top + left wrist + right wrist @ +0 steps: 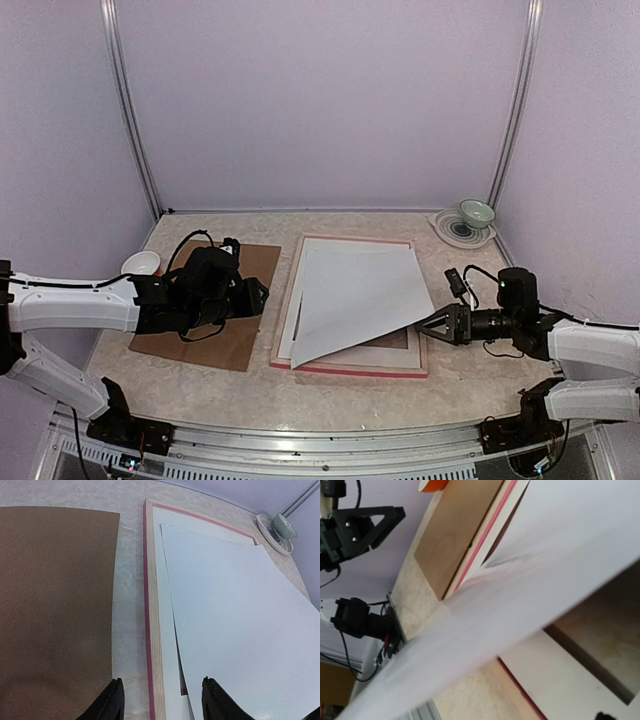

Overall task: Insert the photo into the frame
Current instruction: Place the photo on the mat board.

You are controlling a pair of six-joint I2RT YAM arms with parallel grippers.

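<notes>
The left gripper (262, 297) is hovering left of the frame (350, 369), fingers (114, 702) partly spread; the right gripper (428, 327) is reaching toward its right edge, fingers wide apart.

Photo (545, 555) blurred across right wrist view, its picture side hidden, frame (360, 369) mostly covered

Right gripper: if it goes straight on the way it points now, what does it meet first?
Probably the photo, white back up, its raised corner right at the open right gripper. Below it lies the frame. Whether the sheet sits inside its jaws is unclear.
</notes>
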